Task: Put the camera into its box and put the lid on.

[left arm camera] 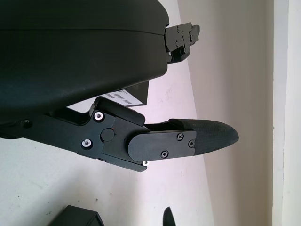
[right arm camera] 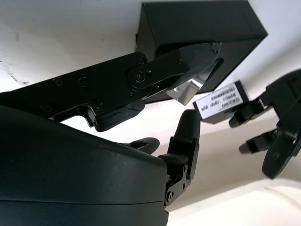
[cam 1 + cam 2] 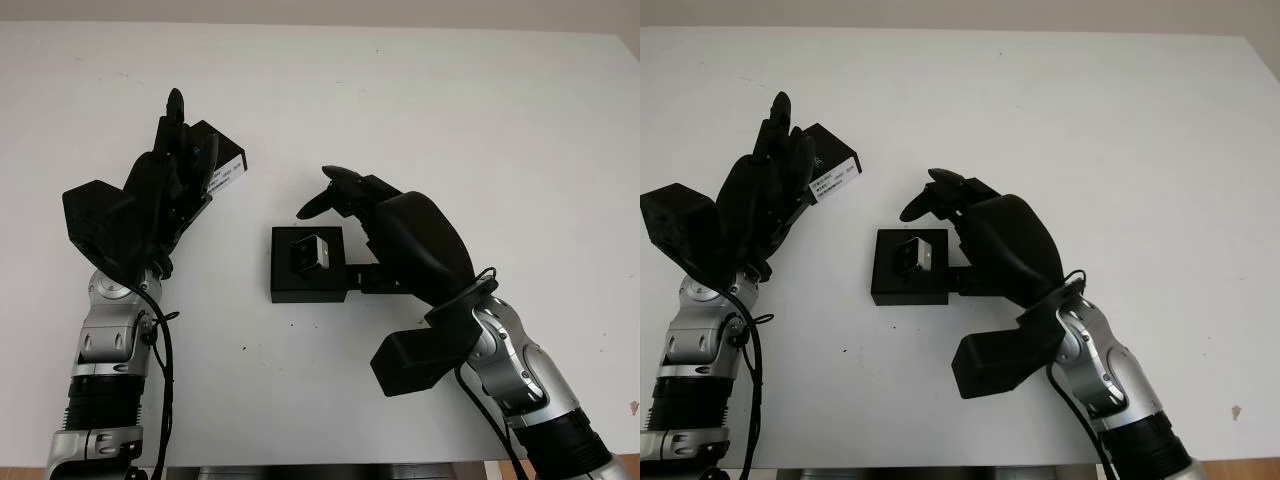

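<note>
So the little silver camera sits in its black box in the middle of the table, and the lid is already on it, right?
Not quite. The camera does sit in the box, but the lid is not on: the left eye view shows it apart, at the left hand.

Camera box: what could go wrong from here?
1. The camera lies tilted in the open box; if it stays proud, the lid may not seat.
2. The right hand hovers open beside the box's far corner; a nudge could slide the box across the table.
3. The left hand sits over the lid, apparently gripping one end only, so the lid could pivot or slip when lifted.
</note>
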Tool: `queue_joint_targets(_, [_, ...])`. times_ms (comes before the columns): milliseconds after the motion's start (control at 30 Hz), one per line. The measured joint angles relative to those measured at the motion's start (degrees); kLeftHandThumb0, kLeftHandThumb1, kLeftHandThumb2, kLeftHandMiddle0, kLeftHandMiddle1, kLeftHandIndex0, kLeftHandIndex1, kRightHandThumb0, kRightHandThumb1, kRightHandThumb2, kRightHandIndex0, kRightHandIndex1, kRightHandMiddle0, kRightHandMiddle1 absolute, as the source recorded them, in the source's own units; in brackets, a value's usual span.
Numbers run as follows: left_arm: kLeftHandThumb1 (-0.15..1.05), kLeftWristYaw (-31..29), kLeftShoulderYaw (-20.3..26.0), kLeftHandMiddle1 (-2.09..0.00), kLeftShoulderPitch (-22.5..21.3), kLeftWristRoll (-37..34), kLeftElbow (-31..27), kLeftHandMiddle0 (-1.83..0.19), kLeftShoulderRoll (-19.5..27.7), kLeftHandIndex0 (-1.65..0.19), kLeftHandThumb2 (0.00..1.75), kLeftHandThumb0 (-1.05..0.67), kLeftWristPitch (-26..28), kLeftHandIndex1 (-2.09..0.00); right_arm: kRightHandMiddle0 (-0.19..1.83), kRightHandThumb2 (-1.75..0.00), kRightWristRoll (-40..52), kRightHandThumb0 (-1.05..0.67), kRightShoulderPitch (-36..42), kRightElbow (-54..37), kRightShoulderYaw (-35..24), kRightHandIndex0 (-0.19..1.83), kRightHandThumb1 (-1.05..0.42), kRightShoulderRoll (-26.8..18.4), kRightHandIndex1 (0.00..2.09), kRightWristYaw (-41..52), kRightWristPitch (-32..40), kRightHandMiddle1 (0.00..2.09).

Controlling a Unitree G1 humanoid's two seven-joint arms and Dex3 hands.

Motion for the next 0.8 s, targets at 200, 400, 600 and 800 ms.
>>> queue_joint_targets(200, [1.05,0.0,0.0,0.0,0.0,0.0,0.0,0.19,0.0,0.19,0.47,-0.74,0.0,0.0,0.25,-0.05,-0.1,-0.8,0.2,-1.8,-0.2,0.26,-0.95,-0.2,0.1,2.1,0.7,0.8])
queue_joint_targets(400, [1.05,-0.1,0.0,0.0,0.0,0.0,0.0,0.19,0.0,0.19,0.46,-0.75,0.1,0.0,0.3,-0.06,-0.5,-0.78,0.2,-1.7,-0.3,0.27,-0.96,-0.3,0.11,2.0,0.7,0.8])
queue_joint_targets(600, [1.05,-0.1,0.0,0.0,0.0,0.0,-0.1,0.19,0.0,0.19,0.46,-0.76,0.4,0.0,0.37,-0.06,-0.8,-0.72,0.2,-1.3,-0.2,0.31,-0.98,0.2,0.12,0.5,0.8,0.84])
queue_joint_targets(800, [1.05,0.0,0.0,0.0,0.0,0.0,-0.5,0.19,0.0,0.19,0.45,-0.77,1.0,0.0,0.39,-0.06,-1.2,-0.69,0.2,0.2,-0.2,0.33,-0.99,0.4,0.13,-1.0,0.8,0.9])
